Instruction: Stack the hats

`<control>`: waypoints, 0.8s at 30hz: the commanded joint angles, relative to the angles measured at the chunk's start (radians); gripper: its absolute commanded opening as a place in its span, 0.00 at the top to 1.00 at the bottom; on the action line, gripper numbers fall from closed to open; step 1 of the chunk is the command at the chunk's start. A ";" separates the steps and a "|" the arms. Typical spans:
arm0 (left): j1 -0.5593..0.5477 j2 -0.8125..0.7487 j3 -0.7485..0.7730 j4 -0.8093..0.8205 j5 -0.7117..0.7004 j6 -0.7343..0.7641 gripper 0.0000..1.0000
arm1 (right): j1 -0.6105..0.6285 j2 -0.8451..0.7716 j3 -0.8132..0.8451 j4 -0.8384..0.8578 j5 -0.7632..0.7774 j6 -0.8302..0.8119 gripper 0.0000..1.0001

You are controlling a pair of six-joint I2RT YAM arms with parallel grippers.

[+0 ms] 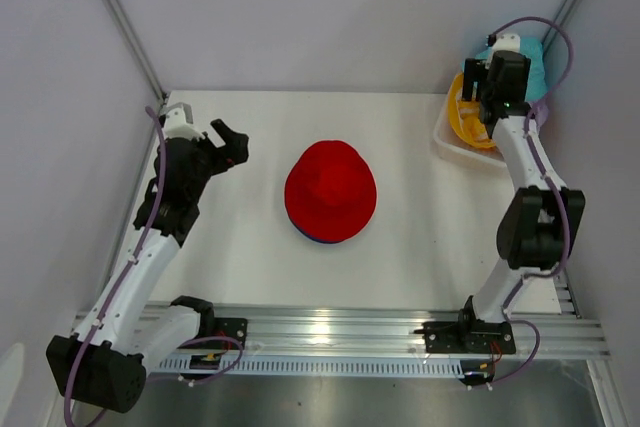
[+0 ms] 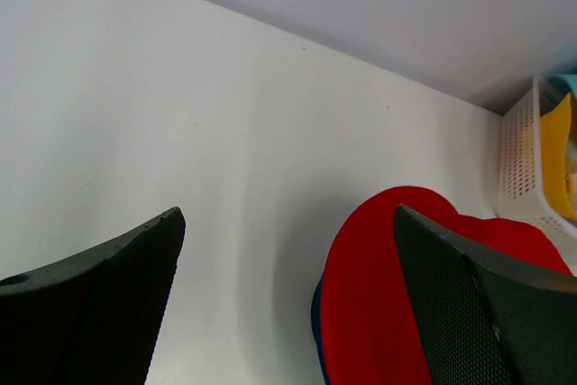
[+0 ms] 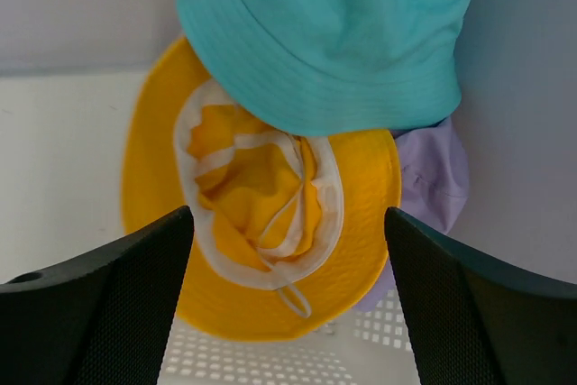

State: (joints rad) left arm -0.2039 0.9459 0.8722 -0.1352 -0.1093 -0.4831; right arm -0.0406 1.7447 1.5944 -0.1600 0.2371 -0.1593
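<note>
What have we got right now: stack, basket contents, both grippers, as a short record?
stack: red hat at mid table, navy edge showing under its brim
basket: white basket, far right corner
in basket: yellow hat lying inside up, teal hat overlapping it, lavender hat peeking out behind both
left gripper: open, empty, left of the stack, not touching it
right gripper: open, empty, over the yellow hat

A robot lab cell: grey panels (image 1: 330,7) enclose a white table (image 1: 420,257), aluminium rail (image 1: 330,332).

stacked hats (image 1: 330,190): table (image 1: 240,257) centre | other hats (image 3: 270,196): in basket (image 1: 450,150), far right
</note>
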 commanded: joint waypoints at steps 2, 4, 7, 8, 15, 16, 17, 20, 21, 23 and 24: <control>0.018 0.036 0.070 -0.072 0.014 0.070 0.01 | 0.007 0.165 0.143 0.002 0.143 -0.287 0.13; 0.024 0.068 0.085 -0.084 0.017 0.078 0.00 | 0.013 0.193 0.139 0.037 0.148 -0.386 0.15; 0.043 0.106 0.111 -0.089 0.037 0.083 0.00 | 0.021 0.249 0.139 0.106 0.160 -0.448 0.15; 0.050 0.135 0.117 -0.092 0.043 0.086 0.01 | 0.022 0.265 0.142 0.122 0.150 -0.477 0.15; 0.083 0.250 0.208 -0.121 0.049 0.104 0.00 | 0.024 0.416 0.237 0.244 0.199 -0.555 0.18; 0.084 0.260 0.211 -0.119 0.049 0.104 0.01 | 0.022 0.455 0.258 0.241 0.192 -0.562 0.18; 0.086 0.269 0.218 -0.121 0.051 0.106 0.00 | 0.021 0.472 0.278 0.241 0.185 -0.568 0.18; 0.092 0.303 0.237 -0.126 0.053 0.110 0.00 | 0.012 0.516 0.328 0.249 0.174 -0.563 0.21; 0.093 0.309 0.249 -0.133 0.051 0.113 0.00 | 0.008 0.529 0.349 0.254 0.176 -0.565 0.25; 0.097 0.321 0.260 -0.142 0.043 0.120 0.01 | -0.001 0.552 0.361 0.267 0.171 -0.577 0.30; 0.098 0.324 0.267 -0.145 0.042 0.121 0.00 | -0.002 0.556 0.368 0.272 0.169 -0.585 0.34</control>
State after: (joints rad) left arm -0.1219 1.2613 1.0832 -0.2668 -0.0727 -0.3908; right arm -0.0284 2.2814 1.8988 0.0422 0.4034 -0.7128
